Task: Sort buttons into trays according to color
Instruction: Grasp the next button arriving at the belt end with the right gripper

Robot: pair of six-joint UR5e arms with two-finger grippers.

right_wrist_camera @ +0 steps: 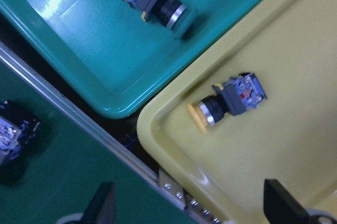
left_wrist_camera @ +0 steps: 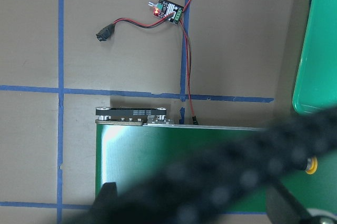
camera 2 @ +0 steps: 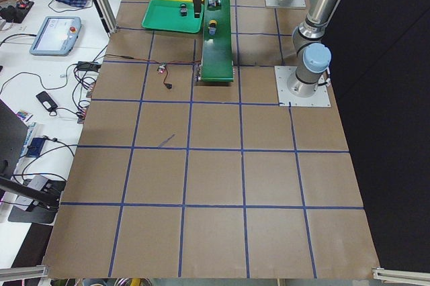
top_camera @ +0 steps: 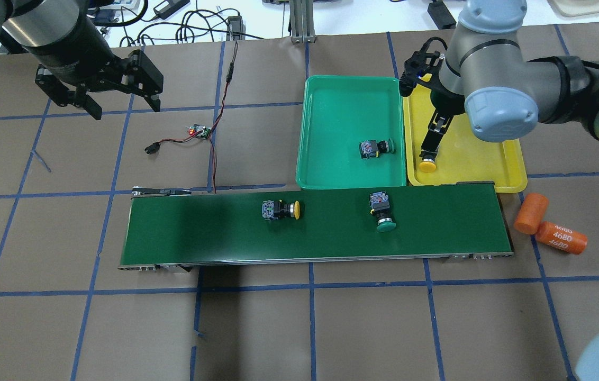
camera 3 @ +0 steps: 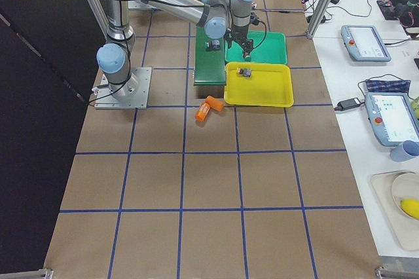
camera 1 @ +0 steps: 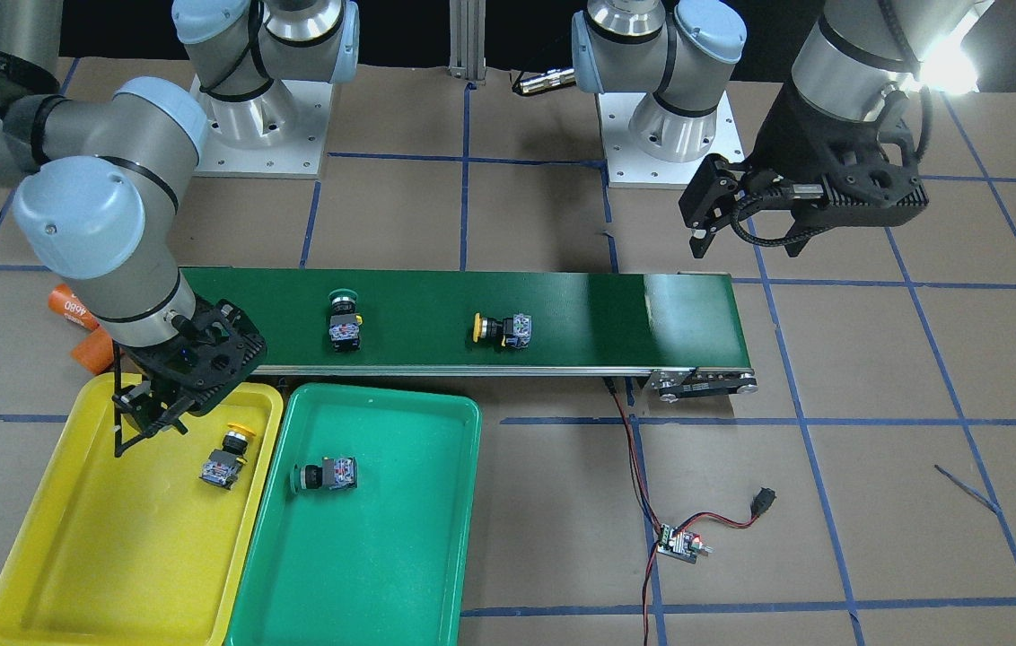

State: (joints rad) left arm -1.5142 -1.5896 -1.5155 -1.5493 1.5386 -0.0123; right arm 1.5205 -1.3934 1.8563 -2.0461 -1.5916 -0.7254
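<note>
My right gripper (camera 1: 149, 429) (right_wrist_camera: 192, 205) hangs open over the near-belt end of the yellow tray (camera 1: 41, 556) (top_camera: 490, 169). It holds nothing. A yellow button (camera 1: 225, 458) (right_wrist_camera: 229, 102) lies on its side in that tray, just beside the fingers. One green button (camera 1: 324, 474) (top_camera: 376, 148) lies in the green tray (camera 1: 382, 574) (top_camera: 342, 106). Another yellow button (camera 1: 501, 329) (top_camera: 280, 210) and another green button (camera 1: 345, 318) (top_camera: 381, 211) rest on the belt. My left gripper (camera 1: 746, 247) (top_camera: 124, 108) hovers open and empty beyond the belt's other end.
The long dark-green conveyor belt (camera 1: 607, 314) (top_camera: 199, 227) runs alongside both trays. Two orange cylinders (camera 1: 82, 323) (top_camera: 548, 233) lie past the belt's end by the yellow tray. A small circuit board (camera 1: 680, 543) (left_wrist_camera: 167, 11) with red-black wires sits on the brown table.
</note>
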